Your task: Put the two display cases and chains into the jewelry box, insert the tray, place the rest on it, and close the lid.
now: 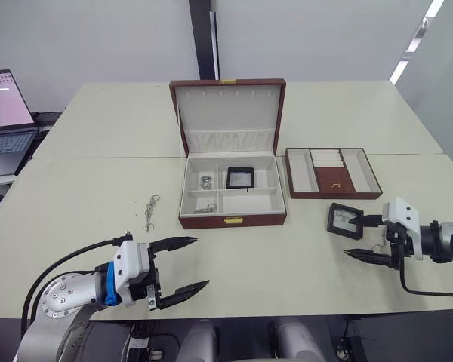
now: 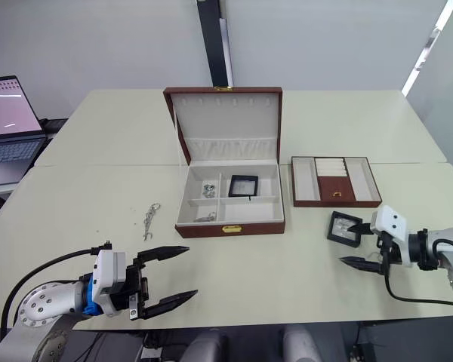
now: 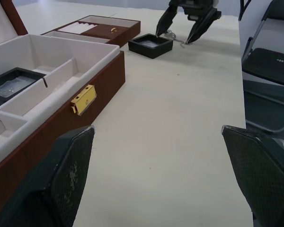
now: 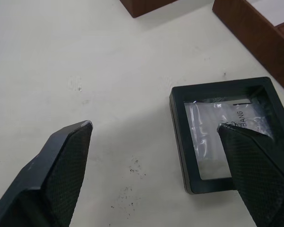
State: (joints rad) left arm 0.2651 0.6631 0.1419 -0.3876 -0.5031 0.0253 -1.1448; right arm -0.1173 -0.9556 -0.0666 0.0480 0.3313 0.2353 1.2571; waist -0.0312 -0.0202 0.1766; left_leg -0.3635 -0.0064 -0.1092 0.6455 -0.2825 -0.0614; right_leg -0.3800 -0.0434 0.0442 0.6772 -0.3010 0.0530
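The jewelry box point(image 1: 232, 219) stands open mid-table, its lid point(image 1: 227, 119) upright. One display case point(image 1: 240, 178) lies in a back compartment, with silvery chains point(image 1: 205, 181) in the left compartments. The second display case point(image 1: 346, 221) lies on the table in front of the tray point(image 1: 334, 173). My right gripper point(image 1: 355, 238) is open just beside this case, one fingertip point(image 4: 246, 146) over its edge. On the table left of the box lies a chain point(image 1: 151, 211). My left gripper point(image 1: 202, 262) hovers open and empty near the front edge, ahead of the box's left corner.
A laptop point(image 1: 4, 113) sits on a side table at the far left. A seam point(image 1: 106, 157) runs across the tabletop behind the box's base. Dark chairs point(image 3: 267, 71) stand off the table's front edge.
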